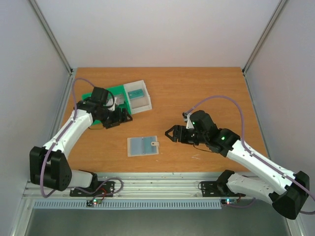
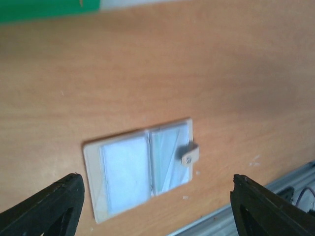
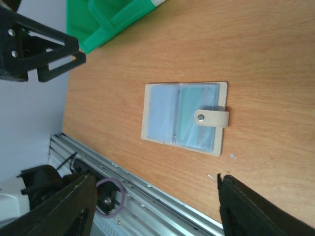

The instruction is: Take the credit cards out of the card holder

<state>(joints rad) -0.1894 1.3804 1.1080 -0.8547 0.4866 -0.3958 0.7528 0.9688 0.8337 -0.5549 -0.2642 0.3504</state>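
Note:
The card holder (image 1: pixel 142 146) lies open and flat on the wooden table, pale blue-grey, with its white tab (image 1: pixel 156 144) on the right edge. Its clear pockets show in the left wrist view (image 2: pixel 140 169) and the right wrist view (image 3: pixel 184 118); whether they hold credit cards I cannot tell. A teal card (image 1: pixel 138 93) lies in the tray's white compartment. My left gripper (image 1: pixel 121 116) hovers open beside the tray, up and left of the holder, nothing between its fingers (image 2: pixel 49 206). My right gripper (image 1: pixel 172 133) stands open just right of the holder, its fingers (image 3: pixel 261 206) empty.
A green-and-white tray (image 1: pixel 115 93) sits at the back left, its green part also in the right wrist view (image 3: pixel 113 19). The metal rail (image 1: pixel 162 184) runs along the table's near edge. White walls enclose the table on three sides.

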